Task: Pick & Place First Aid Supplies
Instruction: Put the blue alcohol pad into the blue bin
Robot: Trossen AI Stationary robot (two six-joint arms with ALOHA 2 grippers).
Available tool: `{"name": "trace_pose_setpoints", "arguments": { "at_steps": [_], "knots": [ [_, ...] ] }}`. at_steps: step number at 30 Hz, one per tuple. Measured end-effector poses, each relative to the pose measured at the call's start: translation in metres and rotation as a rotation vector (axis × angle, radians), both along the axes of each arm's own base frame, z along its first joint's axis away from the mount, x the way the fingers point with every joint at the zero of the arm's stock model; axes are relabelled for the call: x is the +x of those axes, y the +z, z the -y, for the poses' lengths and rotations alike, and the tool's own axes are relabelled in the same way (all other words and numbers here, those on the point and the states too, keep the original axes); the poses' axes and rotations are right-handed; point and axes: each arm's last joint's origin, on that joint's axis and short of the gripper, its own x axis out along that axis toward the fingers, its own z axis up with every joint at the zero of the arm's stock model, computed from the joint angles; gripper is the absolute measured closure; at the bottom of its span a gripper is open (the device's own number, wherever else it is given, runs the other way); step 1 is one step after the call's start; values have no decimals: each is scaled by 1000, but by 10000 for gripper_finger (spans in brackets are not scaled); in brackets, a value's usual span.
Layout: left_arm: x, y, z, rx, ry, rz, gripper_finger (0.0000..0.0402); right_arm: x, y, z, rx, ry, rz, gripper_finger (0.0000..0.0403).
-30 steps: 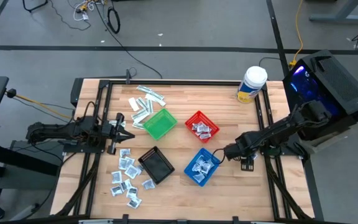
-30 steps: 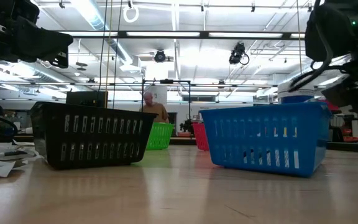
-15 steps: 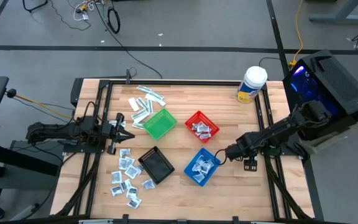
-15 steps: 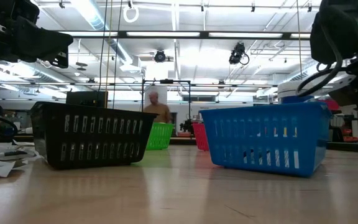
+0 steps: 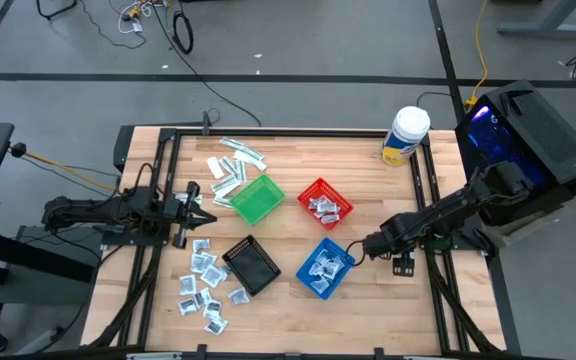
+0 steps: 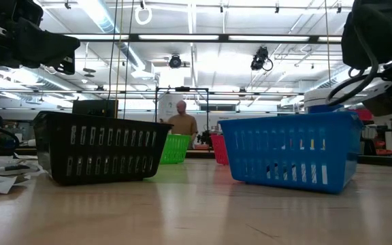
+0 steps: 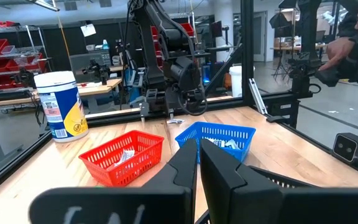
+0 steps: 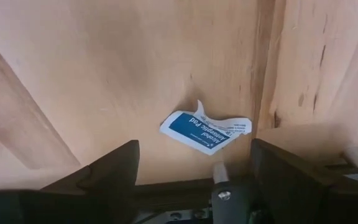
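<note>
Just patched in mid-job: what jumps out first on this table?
Four square baskets cluster mid-table: green, red, black and blue, the red and blue ones holding packets. Loose white-and-blue sachets lie left of the black basket. The right gripper, jaws open, sits beside the blue basket over one blue-and-white sachet on the wood.

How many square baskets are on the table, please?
4: the green basket at centre, the red basket to its right, the black basket nearer the front, and the blue basket beside the right gripper.
</note>
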Motion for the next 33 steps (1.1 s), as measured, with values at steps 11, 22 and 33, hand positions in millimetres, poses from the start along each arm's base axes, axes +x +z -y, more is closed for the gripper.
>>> {"name": "trace_pose_setpoints", "arguments": {
  "at_steps": [11,22,33],
  "knots": [
    [0,0,0,0,0,0,376,1,-5,-1,-79,-32,-12,93],
    [0,0,0,0,0,1,376,-3,-4,0,-165,-22,-17,93],
    [0,0,0,0,0,1,376,-2,-4,-2,-122,-16,-22,49]
  ]
}}
